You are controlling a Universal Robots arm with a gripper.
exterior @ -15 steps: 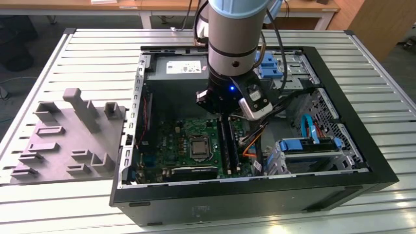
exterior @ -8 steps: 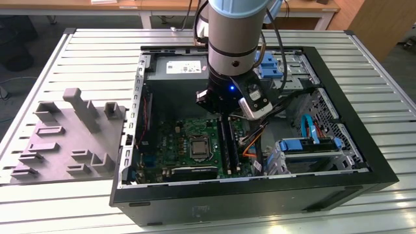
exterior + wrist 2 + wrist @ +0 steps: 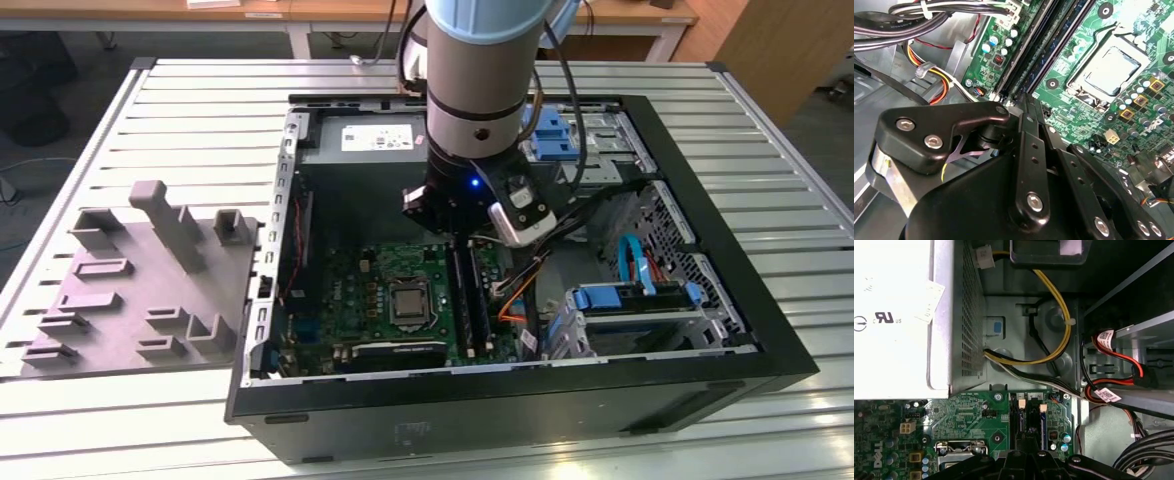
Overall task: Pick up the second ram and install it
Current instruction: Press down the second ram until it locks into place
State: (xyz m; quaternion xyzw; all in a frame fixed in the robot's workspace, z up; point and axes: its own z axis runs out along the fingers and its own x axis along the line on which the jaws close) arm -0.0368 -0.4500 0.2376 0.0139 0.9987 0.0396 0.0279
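The gripper (image 3: pixel 461 237) is down over the motherboard's (image 3: pixel 360 290) memory slots; its jaws look drawn together, though on what I cannot tell. The second ram (image 3: pixel 478 300) appears already standing in its slot just beneath them, so installation seems nearly done.

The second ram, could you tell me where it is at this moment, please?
In the exterior view the second ram stands in the motherboard's memory slots, on the exterior view's right of the silver CPU socket, directly under the gripper.
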